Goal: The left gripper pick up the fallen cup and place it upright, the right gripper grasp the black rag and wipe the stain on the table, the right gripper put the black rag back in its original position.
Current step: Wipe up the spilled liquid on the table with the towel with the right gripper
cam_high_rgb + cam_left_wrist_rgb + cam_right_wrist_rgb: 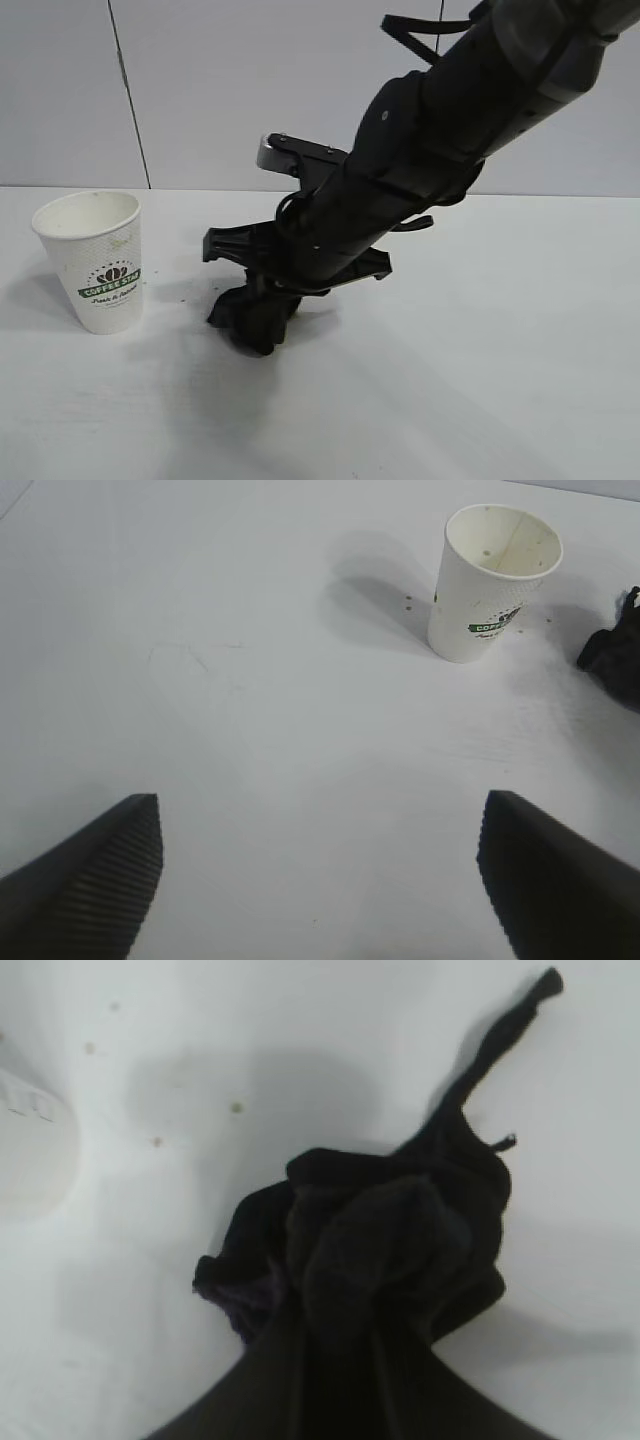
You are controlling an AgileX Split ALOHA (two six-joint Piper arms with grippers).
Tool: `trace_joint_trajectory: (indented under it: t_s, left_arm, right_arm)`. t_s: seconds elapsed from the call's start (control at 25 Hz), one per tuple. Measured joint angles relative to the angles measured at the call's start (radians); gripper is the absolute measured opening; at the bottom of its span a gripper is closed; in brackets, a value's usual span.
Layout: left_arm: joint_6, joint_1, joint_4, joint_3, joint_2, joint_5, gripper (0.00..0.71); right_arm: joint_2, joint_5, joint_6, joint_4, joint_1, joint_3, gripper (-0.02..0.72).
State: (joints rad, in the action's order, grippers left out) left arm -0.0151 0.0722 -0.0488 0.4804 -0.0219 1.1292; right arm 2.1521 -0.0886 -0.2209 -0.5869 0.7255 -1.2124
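Observation:
The cup (98,262) stands upright on the white table (480,380) at the left; it also shows in the left wrist view (490,582). My right gripper (255,325) reaches down at the table's middle and is shut on the black rag (380,1240), pressing it on the tabletop just right of the cup. A thin tail of the rag trails away from the wad. The stain is hidden; only a few small brown specks (236,1107) show beside the rag. My left gripper (320,880) is open and empty, held back from the cup, and is out of the exterior view.
A grey panelled wall (200,90) stands behind the table's far edge. The right arm (450,110) slants across the upper right of the exterior view. The edge of the rag (615,655) shows next to the cup in the left wrist view.

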Motion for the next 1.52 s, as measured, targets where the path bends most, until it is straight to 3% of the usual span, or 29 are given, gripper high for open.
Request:
trace_joint_trajectory:
  t_s: [0.2, 0.56, 0.72, 0.84, 1.0, 1.08, 1.2, 1.32, 1.52]
  left_arm:
    - [-0.001, 0.0, 0.0, 0.0, 0.0, 0.0, 0.617]
    - [-0.001, 0.0, -0.001, 0.0, 0.0, 0.0, 0.617]
    - [-0.001, 0.0, -0.001, 0.0, 0.0, 0.0, 0.617]
    - [-0.001, 0.0, -0.001, 0.0, 0.0, 0.0, 0.617]
    - [-0.001, 0.0, -0.001, 0.0, 0.0, 0.0, 0.617]
    - [-0.001, 0.0, -0.001, 0.0, 0.0, 0.0, 0.617]
    - [-0.001, 0.0, -0.001, 0.0, 0.0, 0.0, 0.617]
    - [-0.001, 0.0, -0.001, 0.0, 0.0, 0.0, 0.617]
    - [-0.001, 0.0, -0.001, 0.0, 0.0, 0.0, 0.617]
  right_arm:
    - [0.009, -0.016, 0.002, 0.015, -0.001, -0.002, 0.062]
    - [0.011, 0.027, -0.008, 0.143, -0.091, -0.017, 0.062]
    - [0.0, 0.108, -0.008, 0.157, -0.156, -0.023, 0.062]
    - [-0.024, 0.208, -0.008, 0.202, -0.194, -0.027, 0.062]
    - [-0.066, 0.342, -0.008, 0.335, -0.224, -0.027, 0.062]
    - [-0.085, 0.378, -0.011, 0.406, -0.23, -0.022, 0.062]
    - [-0.105, 0.404, 0.0, 0.465, -0.232, -0.024, 0.061]
    - [-0.107, 0.45, 0.052, 0.44, -0.232, -0.028, 0.061]
    - [-0.107, 0.495, 0.062, 0.227, -0.219, -0.028, 0.061]
